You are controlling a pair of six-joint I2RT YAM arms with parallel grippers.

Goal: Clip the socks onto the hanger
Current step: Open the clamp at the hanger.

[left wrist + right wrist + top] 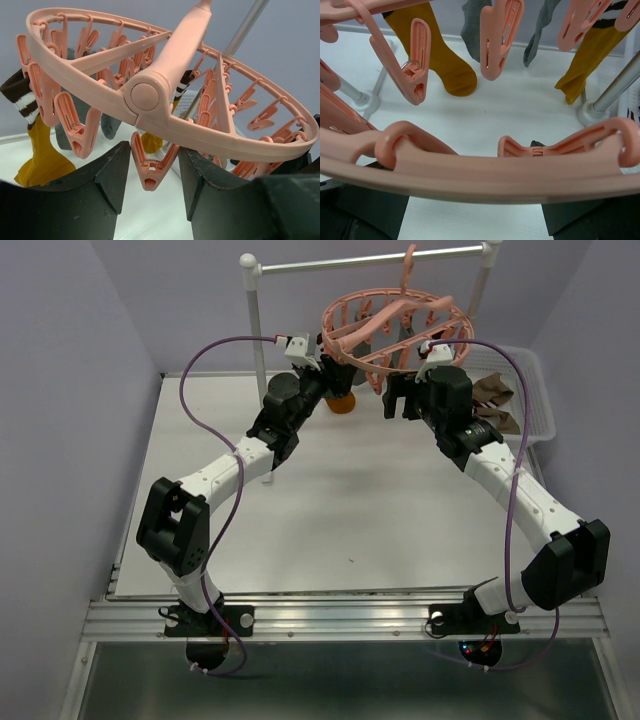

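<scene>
My left claw [152,159], half open, straddles 1 clip [150,175] to pinch it wide. My right claw [475,207] gapes empty at the hanger [485,172], likely steadying it.

Robot lab: rail-bolted arms [215,475], bare walls [60,390]

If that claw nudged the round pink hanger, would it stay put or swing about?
It would probably swing and tilt, since the hanger hangs only by its hook from the rail. It looks like thin moulded plastic, so it is likely stiff and light rather than floppy. Its clips dangle loosely and would likely jiggle.
</scene>
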